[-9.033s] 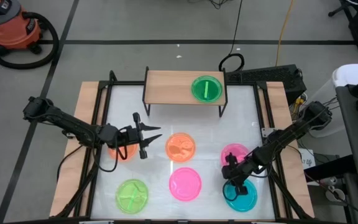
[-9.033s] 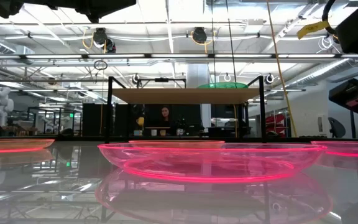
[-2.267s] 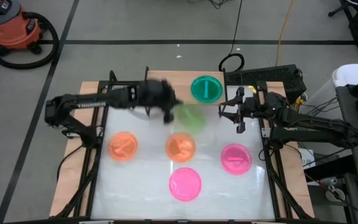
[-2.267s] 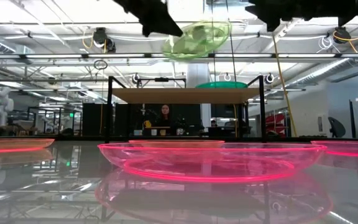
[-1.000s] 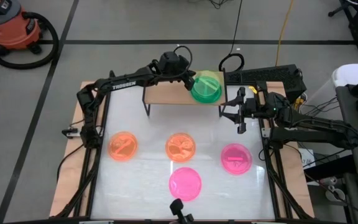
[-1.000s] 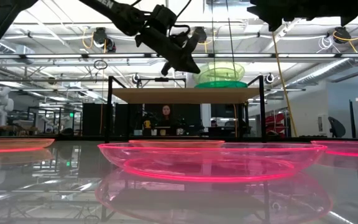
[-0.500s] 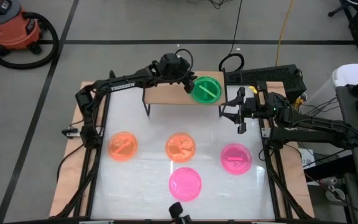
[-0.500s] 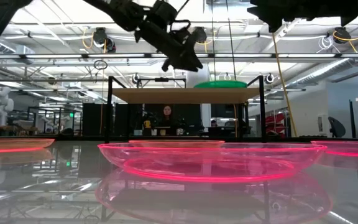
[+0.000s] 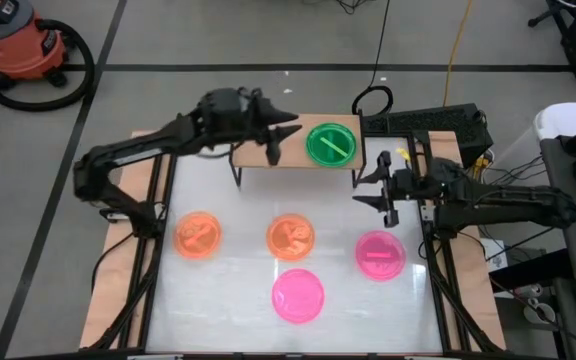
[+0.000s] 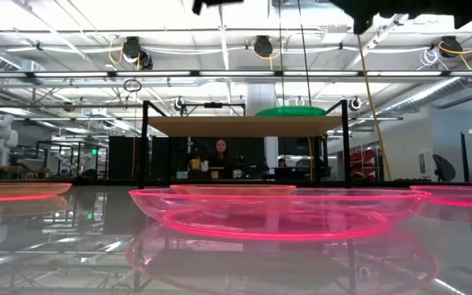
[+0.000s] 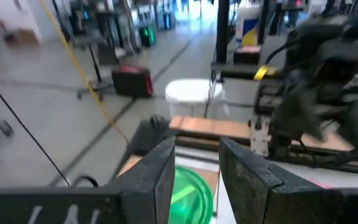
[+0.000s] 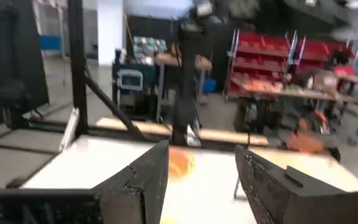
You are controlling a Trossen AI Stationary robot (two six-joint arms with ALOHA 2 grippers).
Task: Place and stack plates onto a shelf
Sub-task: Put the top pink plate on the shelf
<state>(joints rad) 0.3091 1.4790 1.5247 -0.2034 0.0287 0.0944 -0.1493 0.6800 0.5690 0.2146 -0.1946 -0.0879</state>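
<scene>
Broadly, the white table (image 9: 228, 300) carries four loose plates, and the wooden shelf (image 9: 268, 150) at its far edge holds the green plates (image 9: 331, 144) on its right half, apparently more than one nested, though the rims are hard to separate from above. On the table lie an orange plate (image 9: 199, 236) at the left, a second orange plate (image 9: 291, 236) at the centre, a pink plate (image 9: 379, 252) on the right and another pink plate (image 9: 298, 295) nearest the front.

These plates look thin, light and fairly stiff, with smooth translucent plastic that is probably slippery. My judgement is that the raised rim is the only sensible hold: one finger inside, one outside, pinched gently so the plate neither flexes nor pops free. Lying flat, each offers little edge to get under.

Smaller still, the left hand (image 9: 280, 138) hovers over the shelf just beside the green stack, fingers apart and holding nothing. The right hand (image 9: 373, 186) hangs near the shelf's right end, above the table, its fingers likewise spread and empty.
</scene>
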